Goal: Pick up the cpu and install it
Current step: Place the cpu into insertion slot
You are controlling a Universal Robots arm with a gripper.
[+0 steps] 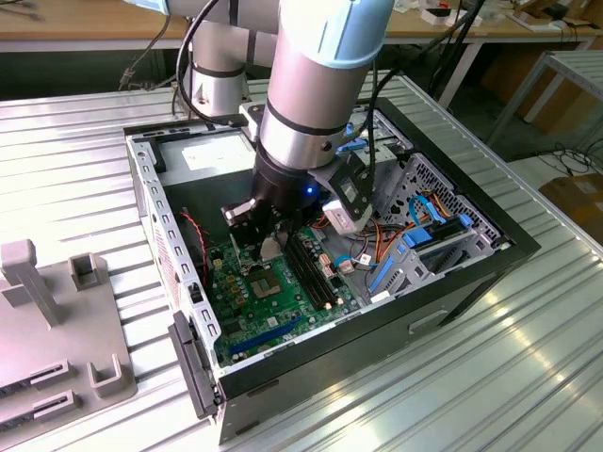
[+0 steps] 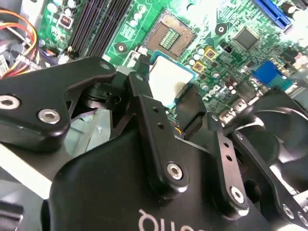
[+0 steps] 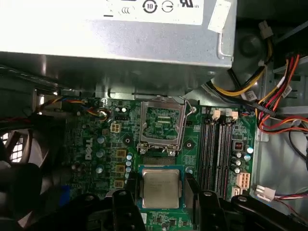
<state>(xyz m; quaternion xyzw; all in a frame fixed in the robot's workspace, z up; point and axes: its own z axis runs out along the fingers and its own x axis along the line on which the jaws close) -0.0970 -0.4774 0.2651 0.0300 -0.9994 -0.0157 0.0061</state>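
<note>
Transport step: gripper clamped on the cpu by two edges, apparently held above the board, just beside the open socket (empty). Seating needs square alignment.

Exterior view bright; glare streaks on ribbed table; computer case interior shadowed under arm. First wrist view: power supply washed pale, motherboard dimmer. Second wrist view: cpu top blown white.
</note>
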